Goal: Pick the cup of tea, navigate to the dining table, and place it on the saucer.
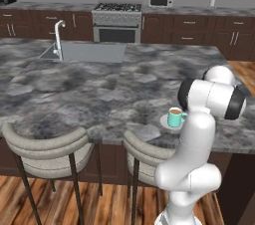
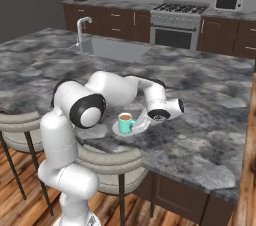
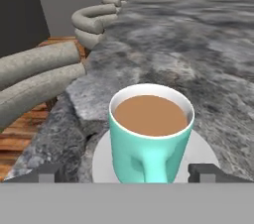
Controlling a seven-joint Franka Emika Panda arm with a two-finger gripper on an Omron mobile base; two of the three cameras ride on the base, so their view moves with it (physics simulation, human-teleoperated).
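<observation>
Cup of tea point(image 3: 150, 134) upright on saucer point(image 3: 201, 151), handle toward seemingly open, empty claw point(image 3: 126, 172).

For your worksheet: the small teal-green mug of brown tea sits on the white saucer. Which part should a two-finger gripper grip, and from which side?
Grip the small teal-green mug across its body, coming level from its handle side, where the gripper already faces. It stands upright and full on the round white saucer, so keep it level.

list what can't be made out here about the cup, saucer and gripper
- Left base view: the arm's white body hides the gripper and the right edge of the saucer.
- Right base view: the hand covers the gripper fingertips; contact with the cup is unclear.
- Hand view: the cup hides the saucer's middle; the bottom edge cuts off the fingers.
</observation>
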